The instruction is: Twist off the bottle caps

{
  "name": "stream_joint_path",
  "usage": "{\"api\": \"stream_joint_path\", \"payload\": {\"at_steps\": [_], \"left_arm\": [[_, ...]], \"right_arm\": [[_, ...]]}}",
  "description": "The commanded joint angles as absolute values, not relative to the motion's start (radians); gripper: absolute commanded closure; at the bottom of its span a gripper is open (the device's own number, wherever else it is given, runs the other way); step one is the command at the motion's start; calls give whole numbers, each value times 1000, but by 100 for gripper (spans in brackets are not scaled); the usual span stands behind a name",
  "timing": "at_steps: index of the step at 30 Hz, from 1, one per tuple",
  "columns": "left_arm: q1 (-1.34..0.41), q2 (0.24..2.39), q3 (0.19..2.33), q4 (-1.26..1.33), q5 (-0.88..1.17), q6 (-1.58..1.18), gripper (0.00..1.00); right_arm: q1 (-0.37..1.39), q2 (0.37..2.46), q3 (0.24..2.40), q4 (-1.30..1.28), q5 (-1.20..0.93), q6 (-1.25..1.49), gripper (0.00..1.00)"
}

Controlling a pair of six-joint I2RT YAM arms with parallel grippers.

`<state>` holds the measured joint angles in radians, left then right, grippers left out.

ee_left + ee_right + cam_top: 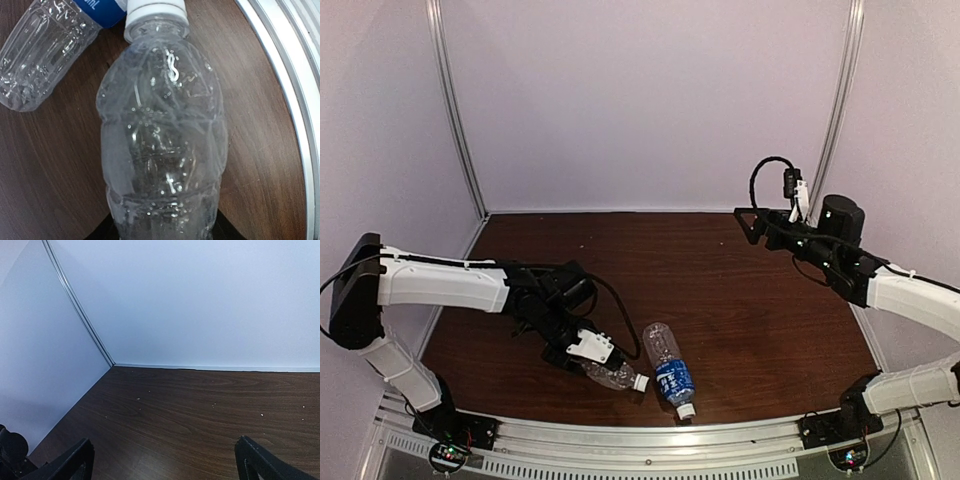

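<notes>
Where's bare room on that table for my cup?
Middle and back of the table, from the left wall to the right hand, are bare. Crowded at the front: the left hand holds the unlabelled bottle beside the labelled bottle.

L arm point(440, 285): white moulded link shells, black joint housings, black wrist block. L gripper point(603, 366): black body w/ white bracket. 1 black cable point(623, 325) loops off the wrist.

R arm point(915, 298): same white shells, black joints, 1 black cylindrical motor can point(840, 215). R gripper point(746, 226): all black, 2 flat angular fingers point(75, 460). Black cable loop point(766, 163) w/ white connector point(801, 196).

Bases point(448, 418): black brackets, small lit LEDs at each. No markings legible on the arms.
</notes>
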<state>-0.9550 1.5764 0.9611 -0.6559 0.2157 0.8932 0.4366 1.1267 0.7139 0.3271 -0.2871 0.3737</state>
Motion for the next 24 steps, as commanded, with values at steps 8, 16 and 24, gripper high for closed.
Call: {"api": "stream_joint_path", "payload": {"at_steps": [8, 16, 24], "left_arm": [[-754, 1444, 1157, -728, 370, 753, 51], [-670, 1422, 1314, -596, 262, 553, 52], [-670, 1408, 1336, -576, 212, 526, 52]], "right_arm": [[605, 1242, 907, 126, -291, 508, 5], [789, 1387, 1166, 11, -242, 576, 15], [813, 1491, 1225, 106, -392, 649, 13]]}}
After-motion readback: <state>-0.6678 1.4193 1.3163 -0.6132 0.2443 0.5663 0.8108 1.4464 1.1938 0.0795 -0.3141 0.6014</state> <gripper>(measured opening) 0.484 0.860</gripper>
